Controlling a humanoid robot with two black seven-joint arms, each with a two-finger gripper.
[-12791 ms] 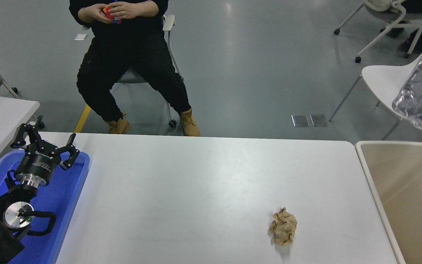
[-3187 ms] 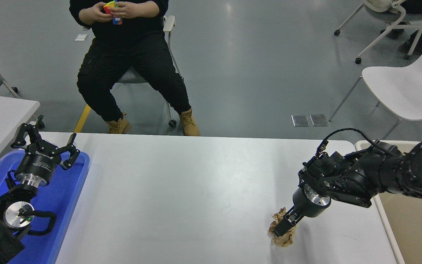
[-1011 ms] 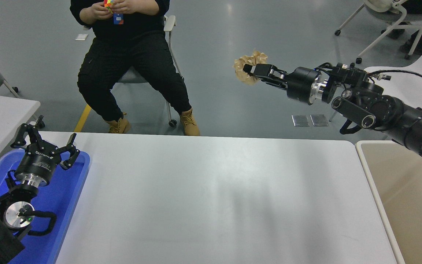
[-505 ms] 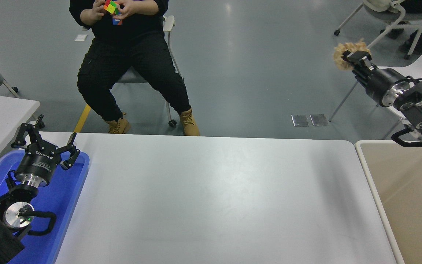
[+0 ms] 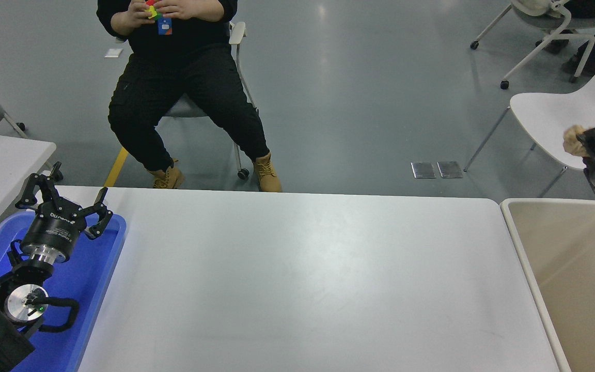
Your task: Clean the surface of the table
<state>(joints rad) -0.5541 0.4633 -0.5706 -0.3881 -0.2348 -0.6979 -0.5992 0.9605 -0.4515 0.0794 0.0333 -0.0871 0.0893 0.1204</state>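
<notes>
Now, at frame centre: table surface (image 5: 297, 279), white, matte, bare across its whole visible span. Crumpled brown paper wad, previously at lower right of the tabletop, gone from it since roughly three seconds ago.

Right edge of frame, mid-height: right gripper (image 5: 582, 142), black, pinching the paper wad (image 5: 572, 141); only a small tan lump visible at the tip, fingers pressed together on it. Swung from upper centre a second ago, to upper right half a second ago, to the present spot above and just beyond the far rim of the beige bin (image 5: 514, 227). Much of the arm cropped by the frame edge.

Lower right: beige bin, open-topped, just beside the table's right end; visible interior empty.

Lower left: left gripper (image 5: 65, 204), fingers spread, holding nothing, parked over the blue tray (image 5: 91, 289); unchanged throughout.

Upper left: seated person (image 5: 173, 77) in dark clothes, hands busy with a coloured cube (image 5: 153, 8); uninvolved.

Assessment: tabletop already cleared; remaining step judged to be lowering over the bin and releasing. Risk: release too early, wad landing on the floor behind the bin.
</notes>
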